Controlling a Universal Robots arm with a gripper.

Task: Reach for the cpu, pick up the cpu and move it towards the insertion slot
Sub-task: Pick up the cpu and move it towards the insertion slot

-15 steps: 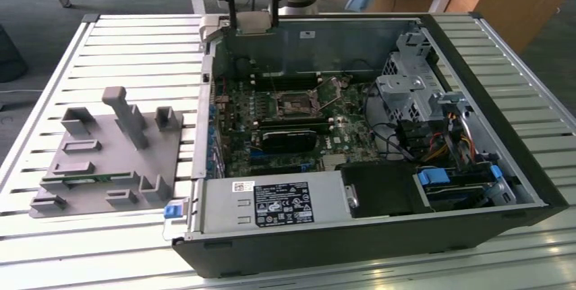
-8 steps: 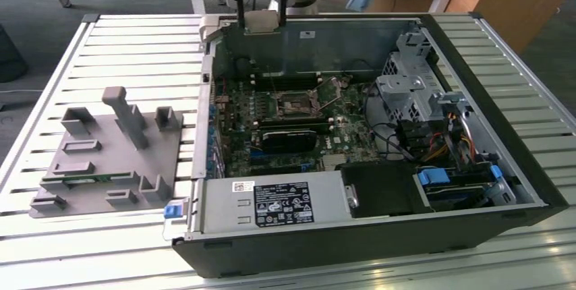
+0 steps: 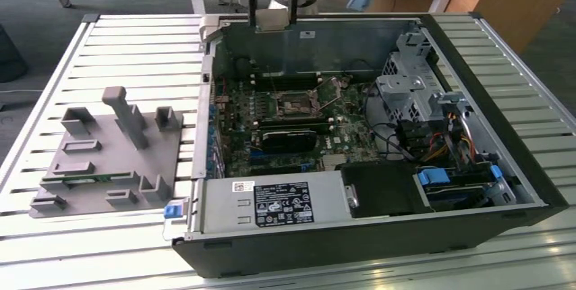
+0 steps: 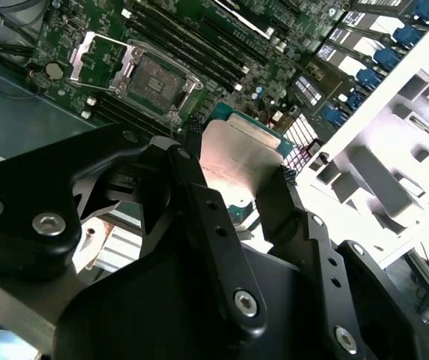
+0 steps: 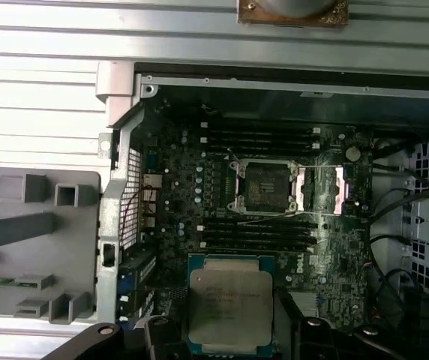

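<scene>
My gripper (image 3: pixel 272 8) hangs above the far wall of the open computer case (image 3: pixel 504 189), shut on the cpu (image 3: pixel 272 19). In both wrist views the cpu (image 4: pixel 238 154) (image 5: pixel 229 300), a flat square chip with a silver top and teal-green rim, sits clamped by its edges between the black fingers (image 4: pixel 199 195) (image 5: pixel 304 330). The insertion slot (image 3: pixel 295 106) is a dark square socket in a silvery frame on the green motherboard, seen in both wrist views (image 4: pixel 151 79) (image 5: pixel 265 186). The cpu is held in the air, apart from the socket and short of it.
A grey holder fixture (image 3: pixel 112 162) with a green memory stick (image 3: pixel 85 181) stands on the slatted table at the exterior view's left. Inside the case are a power supply (image 3: pixel 270 204), a black block (image 3: pixel 290 139), a drive cage (image 3: pixel 409 94) and cables (image 3: pixel 450 145).
</scene>
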